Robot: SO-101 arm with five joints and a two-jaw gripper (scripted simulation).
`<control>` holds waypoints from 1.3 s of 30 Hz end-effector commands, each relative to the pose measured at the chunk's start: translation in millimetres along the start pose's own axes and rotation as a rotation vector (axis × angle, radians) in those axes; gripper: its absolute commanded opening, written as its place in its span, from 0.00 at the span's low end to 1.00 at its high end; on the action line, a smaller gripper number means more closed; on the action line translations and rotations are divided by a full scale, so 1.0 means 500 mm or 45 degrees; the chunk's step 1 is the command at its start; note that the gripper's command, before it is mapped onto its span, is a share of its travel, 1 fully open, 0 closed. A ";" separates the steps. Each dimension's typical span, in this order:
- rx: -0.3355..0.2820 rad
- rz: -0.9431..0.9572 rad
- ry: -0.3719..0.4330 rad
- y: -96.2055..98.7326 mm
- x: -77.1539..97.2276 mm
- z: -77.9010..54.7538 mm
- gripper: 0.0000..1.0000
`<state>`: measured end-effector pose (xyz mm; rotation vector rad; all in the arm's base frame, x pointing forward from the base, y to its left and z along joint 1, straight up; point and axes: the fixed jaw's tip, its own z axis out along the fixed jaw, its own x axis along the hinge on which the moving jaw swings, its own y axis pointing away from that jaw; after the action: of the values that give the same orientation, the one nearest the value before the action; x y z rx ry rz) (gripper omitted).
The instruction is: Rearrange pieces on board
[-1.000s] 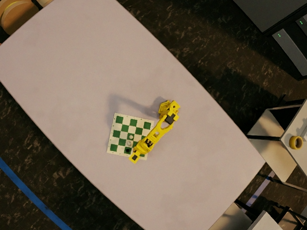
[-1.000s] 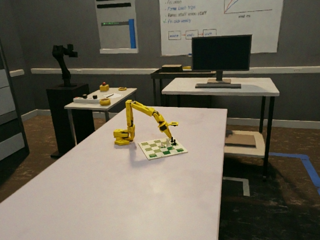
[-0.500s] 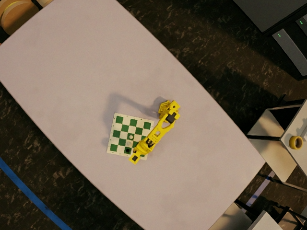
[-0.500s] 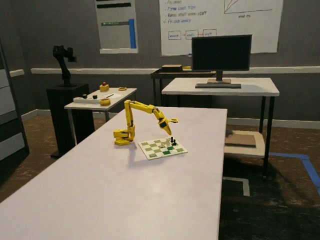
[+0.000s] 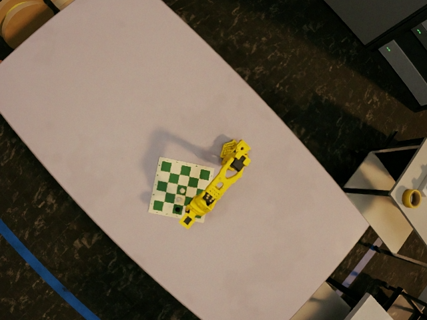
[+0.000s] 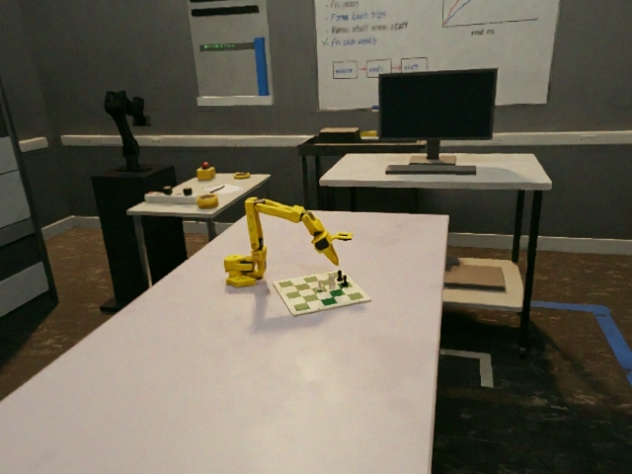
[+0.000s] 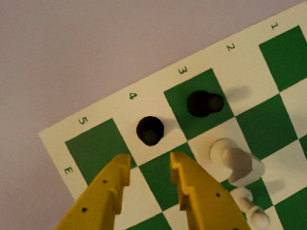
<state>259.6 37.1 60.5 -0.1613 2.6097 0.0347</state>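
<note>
Fingers (image 6: 337, 262) slightly parted, empty; board edge (image 5: 154, 184) (image 6: 334, 307) (image 7: 52, 135) reads "1–5", "E".

Tool (image 5: 187, 210) (image 6: 336, 262) (image 7: 150, 160) higher above the board (image 5: 154, 209) (image 6: 295, 312) (image 7: 53, 135) than a second ago, fingertips farther from the black pieces (image 6: 342, 278) (image 7: 150, 130)
</note>
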 end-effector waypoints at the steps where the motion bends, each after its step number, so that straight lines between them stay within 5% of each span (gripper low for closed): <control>1: 0.021 0.050 -0.031 -0.017 -0.005 -0.015 0.09; 8: 0.150 0.267 -0.027 -0.109 0.039 -0.048 0.09; 13: 0.185 0.325 -0.026 -0.130 0.054 -0.057 0.09; 39: 0.199 0.349 -0.024 -0.136 0.075 -0.055 0.09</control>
<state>223.8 -33.8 65.9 0.2378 2.5891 -0.0678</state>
